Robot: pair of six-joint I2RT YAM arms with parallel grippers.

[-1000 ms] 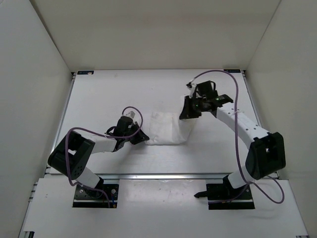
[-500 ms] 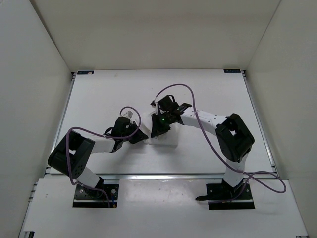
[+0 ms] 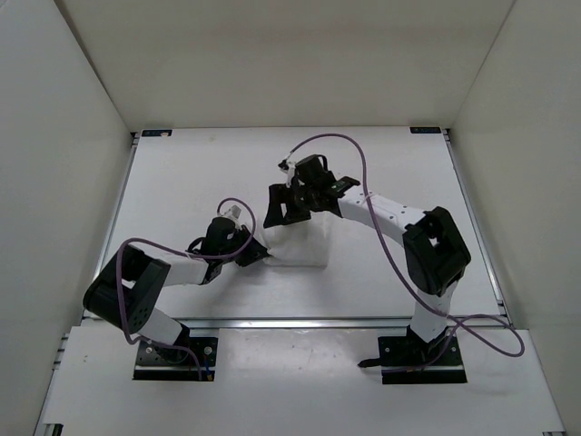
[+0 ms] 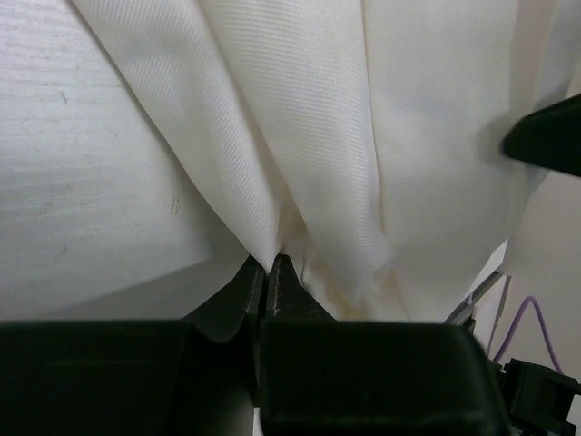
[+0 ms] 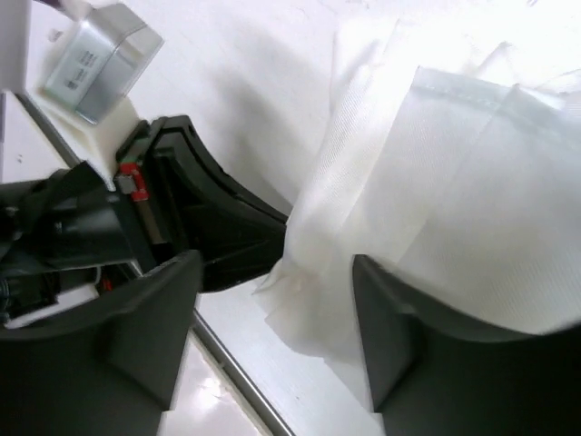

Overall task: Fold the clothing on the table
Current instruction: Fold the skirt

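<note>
Clothing: loosely folded white cloth, partly bunched on table, near centre, between both grippers.
Left gripper: low at cloth's near-left corner. Jaws together, clamped on bunched fold of clothing; wrist view shows fabric fanning out from tips.
Right gripper: over cloth's far-left edge. Jaws apart, nothing held; fingers spread, cloth edge visible beneath.

Plain white back wall, left wall and right wall box the scene in. White worktop, metal edge rail along near side, dark corner brackets at far corners. Soft even light, faint shadows.
</note>
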